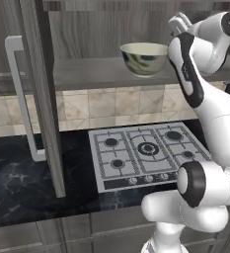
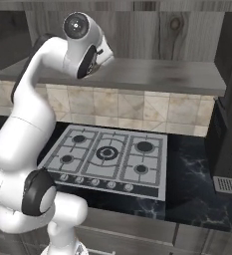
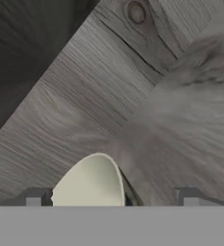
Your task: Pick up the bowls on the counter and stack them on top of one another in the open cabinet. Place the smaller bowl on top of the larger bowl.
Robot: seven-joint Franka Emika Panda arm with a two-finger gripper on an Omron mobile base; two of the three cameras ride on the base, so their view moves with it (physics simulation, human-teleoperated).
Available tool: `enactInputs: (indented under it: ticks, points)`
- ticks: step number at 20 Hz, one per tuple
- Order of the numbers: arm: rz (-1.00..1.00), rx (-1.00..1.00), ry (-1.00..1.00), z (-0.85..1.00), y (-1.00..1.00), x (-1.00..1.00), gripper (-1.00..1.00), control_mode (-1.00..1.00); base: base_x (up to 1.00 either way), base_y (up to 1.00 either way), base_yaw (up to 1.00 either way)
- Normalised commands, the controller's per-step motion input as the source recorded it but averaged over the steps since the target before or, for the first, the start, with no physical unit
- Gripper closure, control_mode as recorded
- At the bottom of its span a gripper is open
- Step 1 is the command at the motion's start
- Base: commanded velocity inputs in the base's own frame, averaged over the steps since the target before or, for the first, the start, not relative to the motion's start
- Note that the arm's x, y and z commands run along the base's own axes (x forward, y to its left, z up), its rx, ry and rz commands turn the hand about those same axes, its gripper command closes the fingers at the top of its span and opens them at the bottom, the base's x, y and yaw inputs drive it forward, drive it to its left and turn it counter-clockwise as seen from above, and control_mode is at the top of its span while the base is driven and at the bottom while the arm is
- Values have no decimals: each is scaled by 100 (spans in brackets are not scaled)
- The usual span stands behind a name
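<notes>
Seen in the left base view, upper middle of the frame: the larger bowl (image 1: 144, 58), deep, cream inside, with a blue-and-green leaf pattern on cream outside, standing upright on the grey shelf (image 1: 92, 74) of the open cabinet (image 1: 87, 34). To its right, at the upper right of the frame, the white arm bent toward the shelf, its hand partly hidden behind the arm's own dark-and-white link, so the fingers cannot be told there. At the left of the same frame, the open cabinet door (image 1: 42, 99) seen nearly edge-on, with the long silver bar handle (image 1: 22, 96) on its left face. Below the shelf, a beige tiled wall, then the steel gas hob (image 1: 146, 153) in the middle, set in the black marble counter (image 1: 18, 183) with thin white veins.

In the hand view, at the bottom middle: the cream rim and inside of the same bowl (image 3: 92, 185), lying between the two dark fingertips (image 3: 34, 197), nearer to the left one. Gripper (image 3: 112, 198) wide open, holding nothing; no clear contact between the tips and the bowl. Behind the bowl, grey wood grain of the cabinet back at the upper left and middle, the plain grey shelf surface at the right.

In the right base view, upper left: the arm's wrist at the shelf edge, hiding the bowl; hob in the middle, counter at the lower right.
</notes>
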Motion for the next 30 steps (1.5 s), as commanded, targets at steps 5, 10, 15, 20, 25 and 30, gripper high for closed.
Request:
enactInputs:
  ticks: [5,10,15,20,25,30]
  points:
    - [0,3,-4,21,-15,-42,-100,-100,0,0,0]
    - [0,1,-7,16,-5,-57,-100,-100,0,0,0]
    - [0,-1,-3,5,-7,-62,-100,-100,0,0,0]
    - [0,-2,-1,-8,-1,-62,-100,-100,0,0,0]
    - [0,-2,0,-15,0,-62,-100,-100,0,0,0]
    - [0,-3,0,-15,0,-62,-100,-100,0,0,0]
